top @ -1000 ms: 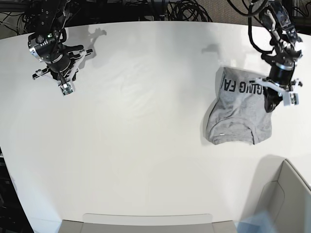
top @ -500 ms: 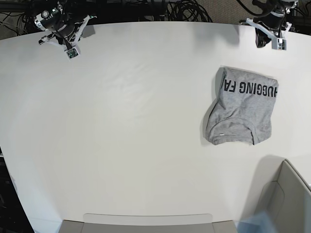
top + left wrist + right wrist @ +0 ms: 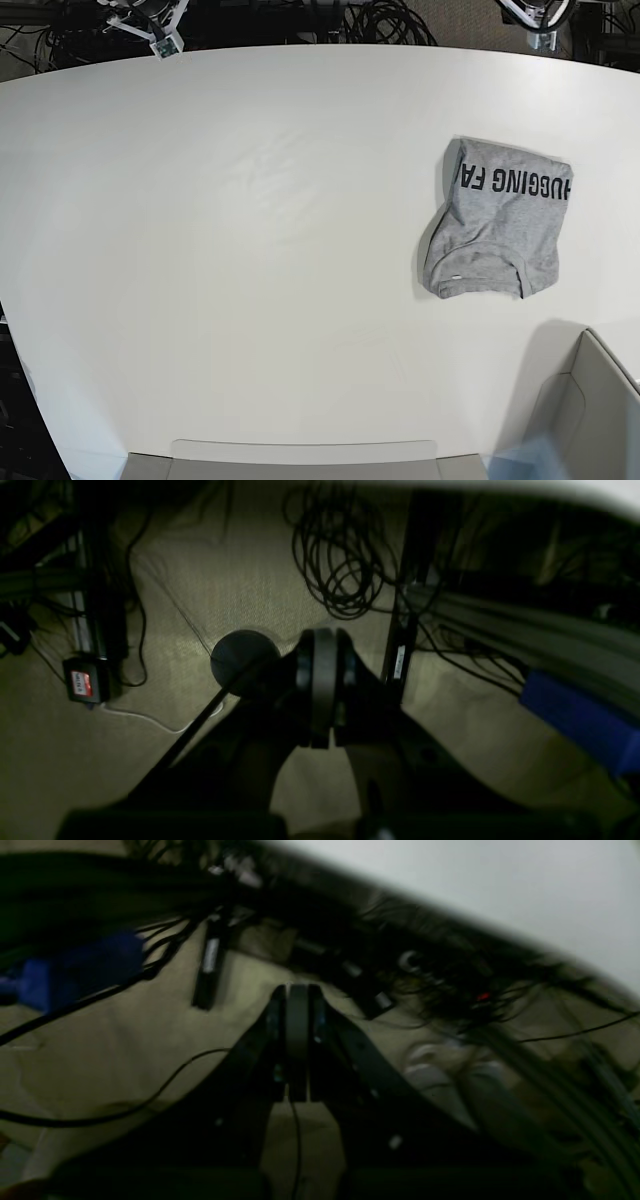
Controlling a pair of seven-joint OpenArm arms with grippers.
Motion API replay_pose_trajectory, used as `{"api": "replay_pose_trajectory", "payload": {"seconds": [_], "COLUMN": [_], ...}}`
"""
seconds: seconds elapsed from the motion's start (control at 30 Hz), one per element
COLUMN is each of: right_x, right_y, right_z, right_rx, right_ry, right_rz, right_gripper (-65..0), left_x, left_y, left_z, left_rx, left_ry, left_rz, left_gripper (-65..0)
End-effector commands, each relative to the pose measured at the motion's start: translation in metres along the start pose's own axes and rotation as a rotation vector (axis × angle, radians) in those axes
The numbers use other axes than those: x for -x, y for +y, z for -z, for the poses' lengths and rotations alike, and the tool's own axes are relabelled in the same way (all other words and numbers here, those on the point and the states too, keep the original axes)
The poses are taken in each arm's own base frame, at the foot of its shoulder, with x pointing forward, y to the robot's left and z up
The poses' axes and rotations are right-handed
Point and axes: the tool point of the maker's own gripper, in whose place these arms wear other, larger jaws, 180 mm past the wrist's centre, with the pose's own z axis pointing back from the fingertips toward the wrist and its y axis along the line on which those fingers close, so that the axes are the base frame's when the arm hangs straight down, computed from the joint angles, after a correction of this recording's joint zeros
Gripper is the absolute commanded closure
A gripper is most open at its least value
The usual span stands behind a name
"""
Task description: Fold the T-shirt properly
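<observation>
The T-shirt [image 3: 497,222] was seen lying on the white table [image 3: 250,250] toward the base view's right, well apart from both arms, already gathered into a compact folded bundle with black block lettering exposed along its far edge and a hemmed or collar edge showing at its near side. It was touched by nothing. The left gripper [image 3: 320,690] was viewed from its wrist camera with its jaws pressed together and nothing between them, held off the table's far edge over a carpeted floor strewn with cables [image 3: 335,560]; the right gripper [image 3: 295,1040] was likewise seen closed and empty, above floor and cabling, with only a corner of the table in its blurred view. In the base view, just the tips of the two arms were visible at the top corners. The cloth was judged to be light, soft and limp, likely to sag and lose its layers if lifted from a single point, and unlikely to be slippery or fragile. If any tidying were still wanted, hold would best be taken at a doubled edge or corner where several layers could be pinched at once, ideally at two spread points, so that the fold would be kept. The fold was judged to look largely complete, though slightly uneven on its near-left side.
</observation>
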Motion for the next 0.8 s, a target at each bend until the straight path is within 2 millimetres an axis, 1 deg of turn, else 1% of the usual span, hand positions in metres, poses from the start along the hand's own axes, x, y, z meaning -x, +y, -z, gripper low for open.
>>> {"api": "replay_pose_trajectory", "payload": {"seconds": [0.0, 0.07, 0.13, 0.2, 0.3, 0.4, 0.47, 0.57, 0.6, 0.67, 0.73, 0.77], "right_x": [0.006, 0.013, 0.024, 0.027, 0.04, 0.058, 0.067, 0.083, 0.085, 0.091, 0.097, 0.101], "right_y": [0.004, 0.007, 0.015, 0.022, 0.039, 0.051, 0.055, 0.064, 0.065, 0.07, 0.073, 0.071], "right_z": [-0.001, 0.002, 0.007, 0.012, 0.025, 0.041, 0.054, 0.071, 0.076, 0.085, 0.095, 0.1], "right_rx": [-0.009, -0.021, -0.043, -0.063, -0.112, -0.155, -0.174, -0.206, -0.213, -0.226, -0.237, -0.236], "right_ry": [0.008, 0.026, 0.052, 0.04, 0.019, 0.023, 0.025, 0.042, 0.039, 0.036, 0.029, 0.027], "right_rz": [0.001, 0.015, 0.041, 0.068, 0.13, 0.19, 0.231, 0.289, 0.306, 0.34, 0.377, 0.393], "right_gripper": [0.0, 0.0, 0.0, 0.0, 0.0, 0.0, 0.0, 0.0, 0.0, 0.0, 0.0, 0.0], "left_x": [0.007, 0.022, 0.038, 0.055, 0.077, 0.104, 0.111, 0.137, 0.145, 0.152, 0.163, 0.167], "left_y": [-0.005, -0.007, -0.009, -0.008, -0.007, -0.024, -0.032, -0.039, -0.042, -0.047, -0.054, -0.055], "left_z": [0.001, 0.007, 0.013, 0.018, 0.024, 0.034, 0.046, 0.063, 0.071, 0.084, 0.094, 0.098], "left_rx": [0.012, 0.021, 0.03, 0.034, 0.034, 0.073, 0.09, 0.099, 0.103, 0.109, 0.121, 0.125], "left_ry": [-0.004, 0.011, 0.031, 0.045, 0.059, 0.099, 0.106, 0.164, 0.183, 0.197, 0.219, 0.23], "left_rz": [0.001, -0.007, -0.029, -0.059, -0.102, -0.092, -0.078, -0.088, -0.096, -0.11, -0.126, -0.124], "left_gripper": [0.0, 0.0, 0.0, 0.0, 0.0, 0.0, 0.0, 0.0, 0.0, 0.0, 0.0, 0.0]}}
